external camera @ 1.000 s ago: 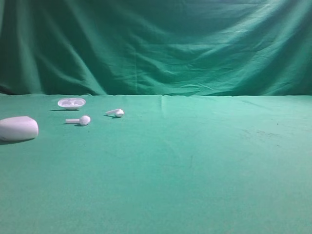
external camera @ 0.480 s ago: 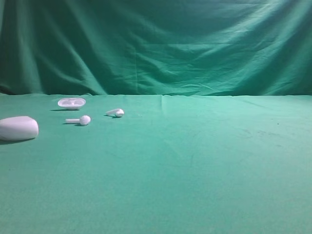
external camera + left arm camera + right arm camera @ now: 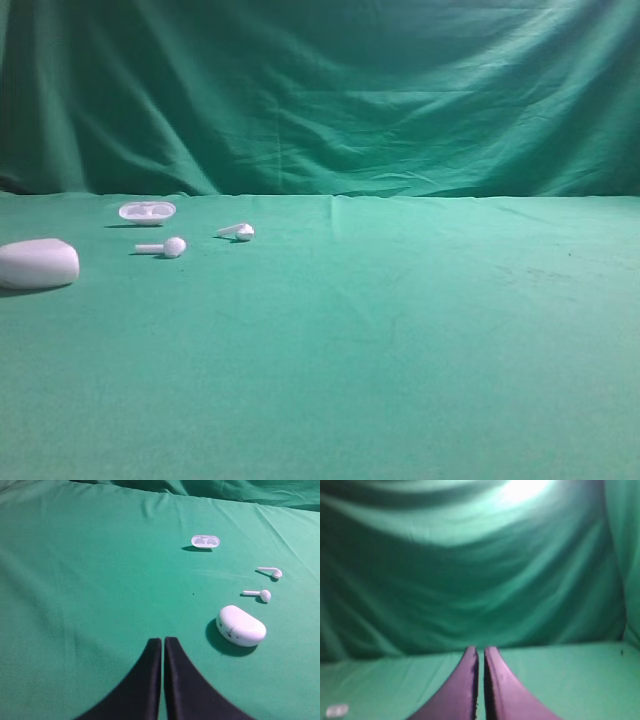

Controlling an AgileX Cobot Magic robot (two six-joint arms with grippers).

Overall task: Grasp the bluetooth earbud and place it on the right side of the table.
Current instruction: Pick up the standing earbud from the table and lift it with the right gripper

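The bluetooth earbud (image 3: 238,231) is a tiny white plastic piece with a small rounded head and a short stem that tilts up off the cloth, giving it a stubby, wedge-like outline; in the left wrist view it (image 3: 270,572) shows as a thin stem ending in a rounded knob, with a dark shadow under it. It lies on the table (image 3: 400,340), a wide surface under wrinkled green cloth, on the left half of the exterior view and toward the back. Close to it lies a second white earbud (image 3: 162,246) with a long straight stem and a ball head, and behind that sits a white oval case tray (image 3: 147,211); a rounded white case shell (image 3: 38,263) rests at the left edge. Seen from the left gripper (image 3: 163,642), the earbud is far ahead and well to the right of the jaws, beyond the case shell (image 3: 240,625) and the long-stemmed earbud (image 3: 260,594), with the tray (image 3: 205,541) farther ahead still. The left gripper's two dark fingers (image 3: 145,680) are pressed together with only a hairline between them, clenched on nothing, held low over bare cloth. The right gripper (image 3: 481,652) is likewise closed and empty, its fingers (image 3: 462,690) nearly touching, pointing level toward the green backdrop curtain (image 3: 470,570). Neither arm appears in the exterior view.
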